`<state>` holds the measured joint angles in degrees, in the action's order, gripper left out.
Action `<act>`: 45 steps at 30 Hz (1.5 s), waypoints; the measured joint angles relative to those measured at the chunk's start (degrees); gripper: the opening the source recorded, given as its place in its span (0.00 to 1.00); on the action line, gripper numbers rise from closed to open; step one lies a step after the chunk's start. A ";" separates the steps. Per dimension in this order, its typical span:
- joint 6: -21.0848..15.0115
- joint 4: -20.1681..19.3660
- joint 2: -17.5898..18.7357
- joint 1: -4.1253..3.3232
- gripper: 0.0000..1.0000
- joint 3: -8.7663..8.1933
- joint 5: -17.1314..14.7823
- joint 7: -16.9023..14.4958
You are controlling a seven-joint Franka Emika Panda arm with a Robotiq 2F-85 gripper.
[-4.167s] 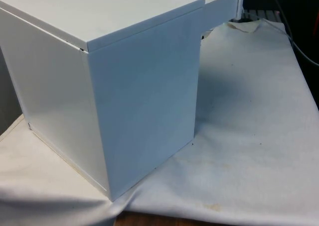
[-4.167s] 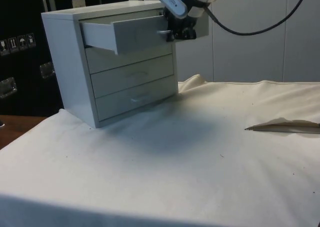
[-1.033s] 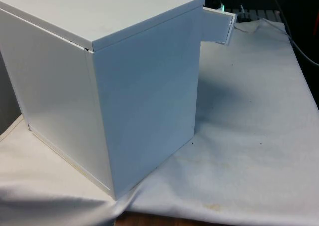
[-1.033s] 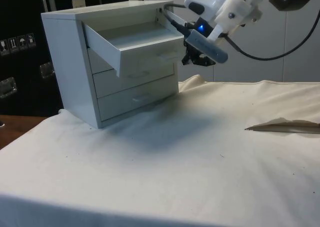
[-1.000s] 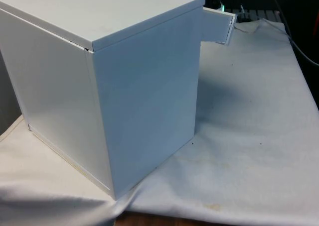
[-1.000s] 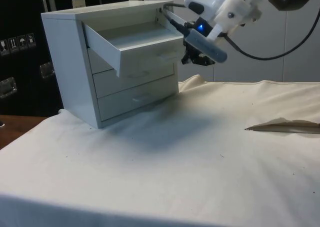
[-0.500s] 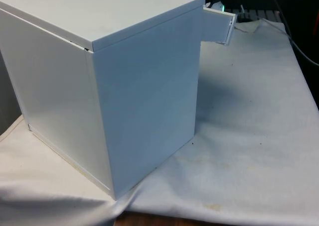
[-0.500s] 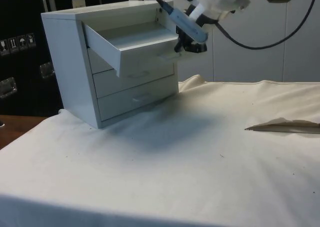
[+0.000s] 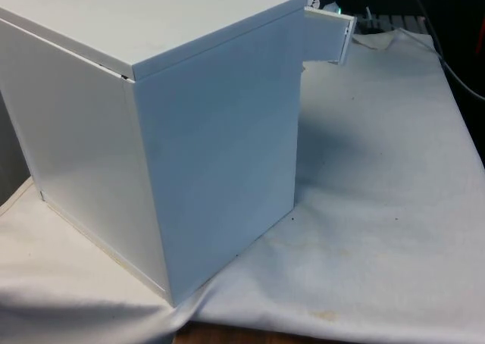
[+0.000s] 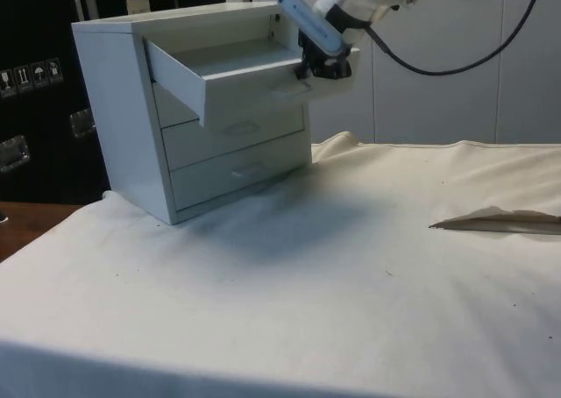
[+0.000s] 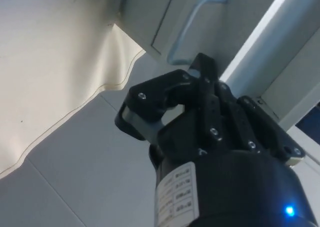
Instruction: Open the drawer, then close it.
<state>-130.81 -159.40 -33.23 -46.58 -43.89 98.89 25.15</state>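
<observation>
white chest of drawers stands on the cloth-covered table, at the side view's left. its top drawer is pulled well out; the three drawers below are closed. in the front view the drawer's end sticks out past the chest's far right corner. black gripper sits against the drawer's front, by its right end. wrist view shows the fingers close together beside a handle; can't tell whether they grip anything.
</observation>
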 measured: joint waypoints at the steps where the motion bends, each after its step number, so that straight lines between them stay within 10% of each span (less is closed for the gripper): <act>1: -0.11 0.46 -0.46 0.00 0.00 -0.23 0.00 -0.97; 20: -1.15 4.87 -4.24 0.06 0.00 -3.21 0.00 -9.11; 45: -9.34 10.49 0.06 -0.17 0.00 -9.17 0.23 -11.34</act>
<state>-140.15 -148.91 -33.17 -46.75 -53.06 99.12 13.81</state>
